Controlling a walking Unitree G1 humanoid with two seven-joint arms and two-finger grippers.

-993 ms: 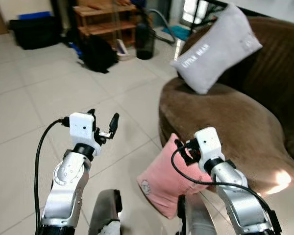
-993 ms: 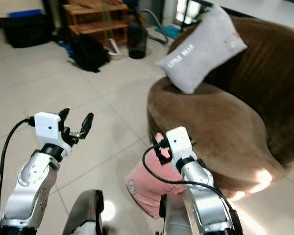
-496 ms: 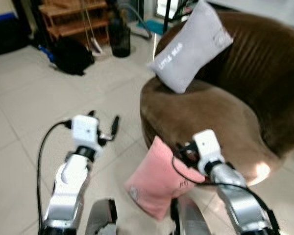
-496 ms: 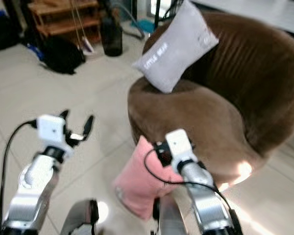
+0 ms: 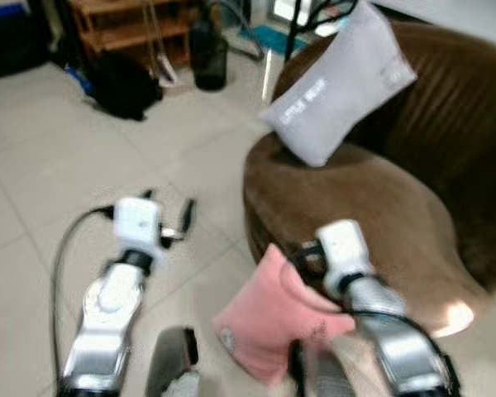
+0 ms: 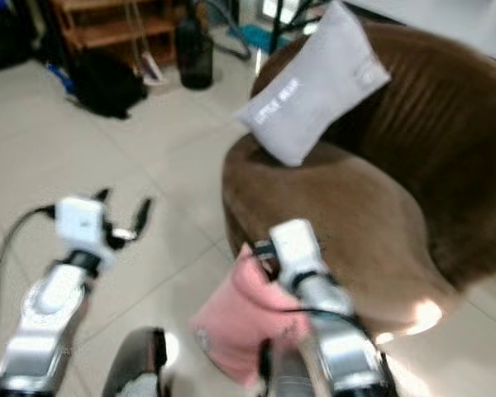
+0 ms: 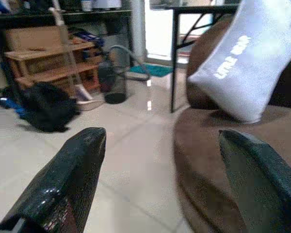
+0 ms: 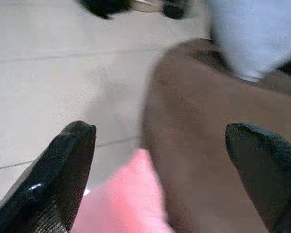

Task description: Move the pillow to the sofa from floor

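Pale glossy tiles are covering the floor, and the head views are looking slightly blurred. At the far left, against the back wall, a wooden shelf unit is standing, with a black bag slumping on the tiles in front of it and a dark bin sitting just beside that.

Nearer the robot, on its left, the left pincer is hovering above bare floor, well apart from the pillow. Its two black fingers are spreading wide in the left wrist view, with nothing between them.

Moving toward the middle, the pink pillow is sitting low on the floor, leaning against the front of the brown sofa. It is tilting, with one corner pointing up.

The right pincer is hanging at the pillow's upper corner, close to it or touching it; which of the two cannot be made out. In the right wrist view its fingers are standing far apart, with the pink corner and the sofa's edge lying between them, and they are not closing on anything.

Further right, the sofa's rounded seat is curving away, and a grey pillow with white lettering is leaning against its backrest. A bright patch of sunlight is falling at the sofa's base.
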